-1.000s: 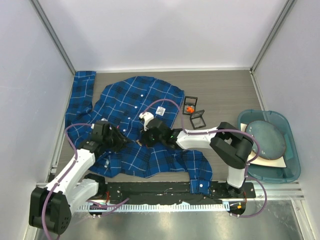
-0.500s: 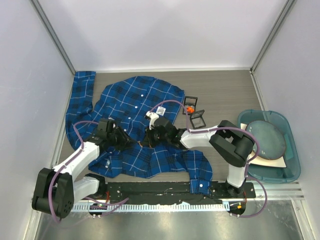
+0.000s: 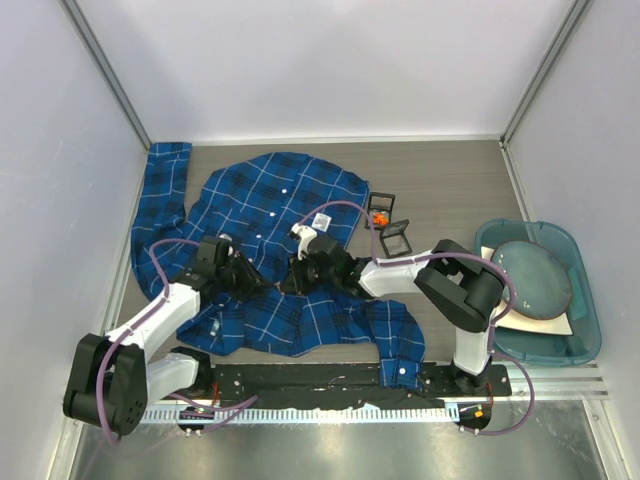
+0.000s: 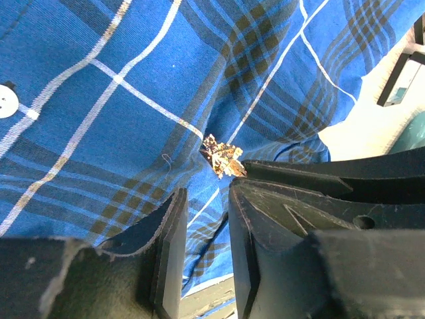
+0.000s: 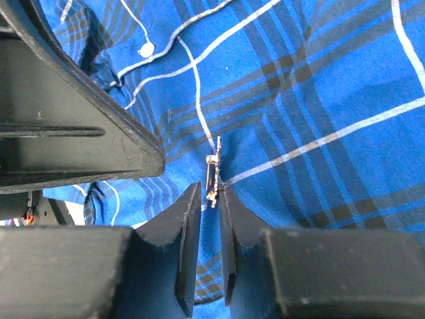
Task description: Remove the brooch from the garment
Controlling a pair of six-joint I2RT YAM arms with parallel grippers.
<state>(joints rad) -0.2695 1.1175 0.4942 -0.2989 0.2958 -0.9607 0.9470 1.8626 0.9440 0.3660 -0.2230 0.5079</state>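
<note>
I see the garment (image 3: 270,200) spread flat on the counter (image 3: 450,170), and both wrists are down over its lower middle, close together. The brooch (image 4: 222,158), a small gold piece, sits on the plaid just beyond my left pincer (image 4: 207,193), whose fingers stand a little apart over bare cloth. My right pincer (image 5: 210,189) meets the brooch edge-on. Its fingers are slightly apart too, with the brooch's lower end at the mouth of the gap, and I see no pinch on it. A teal tub (image 3: 585,330) sits at the counter's right.
</note>
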